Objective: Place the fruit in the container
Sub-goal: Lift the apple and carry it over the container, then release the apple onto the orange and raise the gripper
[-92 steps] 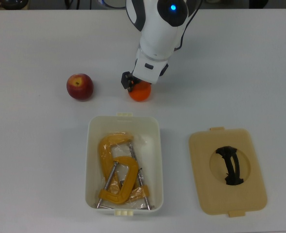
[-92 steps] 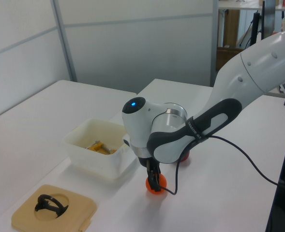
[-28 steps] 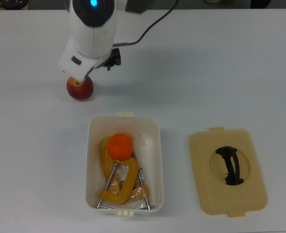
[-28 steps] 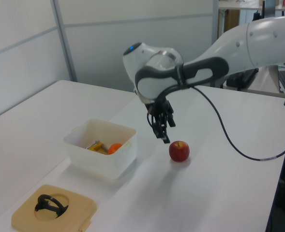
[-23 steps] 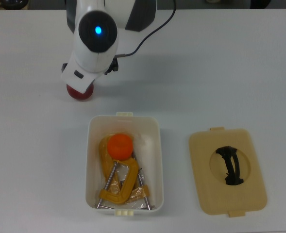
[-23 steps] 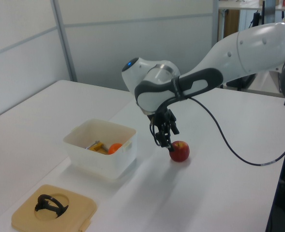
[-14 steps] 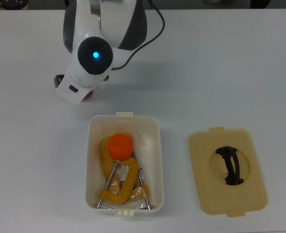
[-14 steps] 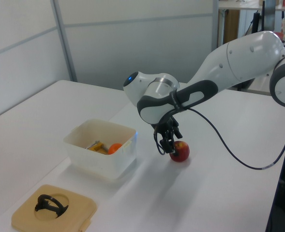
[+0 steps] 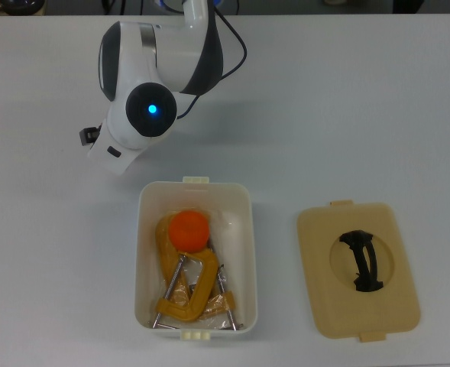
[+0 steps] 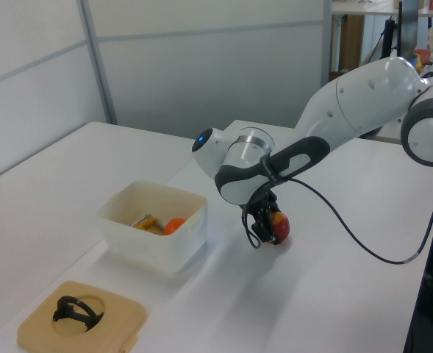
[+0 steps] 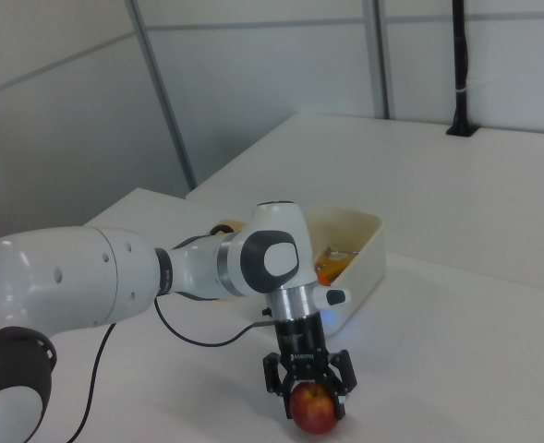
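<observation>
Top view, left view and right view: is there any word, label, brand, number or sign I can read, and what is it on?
No text can be read in any view.
Arm's dark band: no marking can be made out.
Container, lid, orange, apple: no labels or print seen.

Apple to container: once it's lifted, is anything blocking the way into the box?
Nothing visible does. The gripper straddles the apple on bare table. The container is open; its lid lies aside at the top view's right. Inside, the orange and yellow clamps crowd the floor.
</observation>
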Robot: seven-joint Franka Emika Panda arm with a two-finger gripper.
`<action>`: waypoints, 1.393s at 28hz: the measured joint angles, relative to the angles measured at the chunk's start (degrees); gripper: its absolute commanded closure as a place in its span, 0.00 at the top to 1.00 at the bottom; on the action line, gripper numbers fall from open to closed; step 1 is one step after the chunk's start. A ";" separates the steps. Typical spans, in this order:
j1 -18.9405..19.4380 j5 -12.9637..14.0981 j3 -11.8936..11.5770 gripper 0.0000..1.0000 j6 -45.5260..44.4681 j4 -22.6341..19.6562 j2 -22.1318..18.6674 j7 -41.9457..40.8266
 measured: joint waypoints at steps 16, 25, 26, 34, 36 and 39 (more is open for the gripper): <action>0.37 15.75 1.27 0.00 2.33 11.50 -9.36 1.81; 3.24 16.04 3.27 0.81 23.30 12.07 -6.44 13.70; 3.51 15.76 3.27 1.00 24.44 12.06 -5.73 14.21; 3.72 14.42 3.26 1.00 25.19 12.32 -3.54 15.45; 3.67 14.42 3.25 1.00 21.67 12.69 -4.16 15.45; 3.66 14.42 3.24 1.00 14.56 13.22 -5.77 15.34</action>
